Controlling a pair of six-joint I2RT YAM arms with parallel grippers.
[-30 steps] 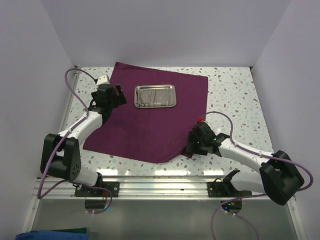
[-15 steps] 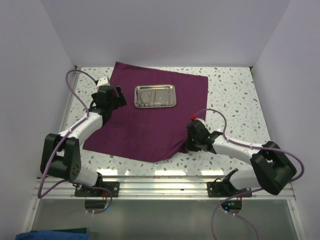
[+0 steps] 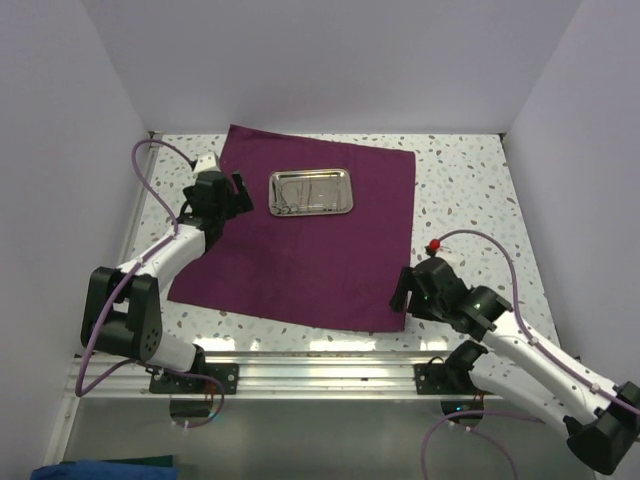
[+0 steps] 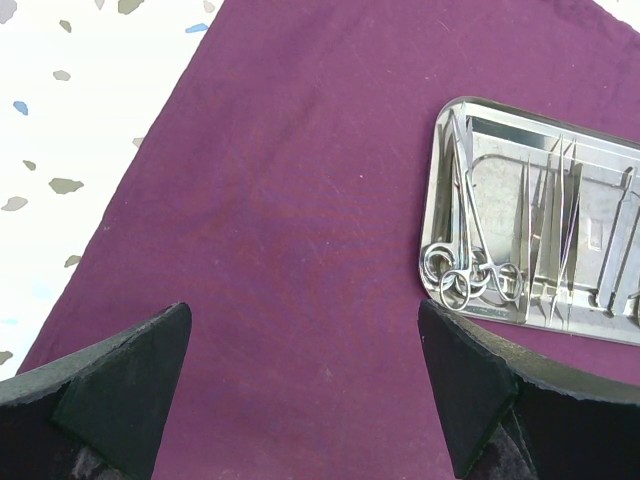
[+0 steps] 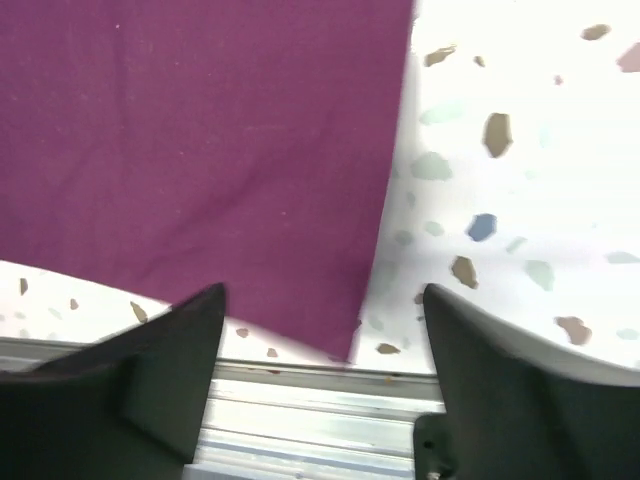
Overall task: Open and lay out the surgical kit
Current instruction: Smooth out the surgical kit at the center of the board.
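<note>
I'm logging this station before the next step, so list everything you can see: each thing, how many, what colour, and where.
cloth wrap: one, dark purple, spread flat on the table.
steel tray: one, shiny silver, on the cloth's far part.
instruments: several, silver, inside the tray; exact count unclear.
table: one, white with speckles, under the cloth.
blue fabric: one, blue, bottom left corner of the top view, past the table's near edge.
left fingers: two, black, open above the cloth, left of the tray.
right fingers: two, black, open above the cloth's near right corner.
</note>
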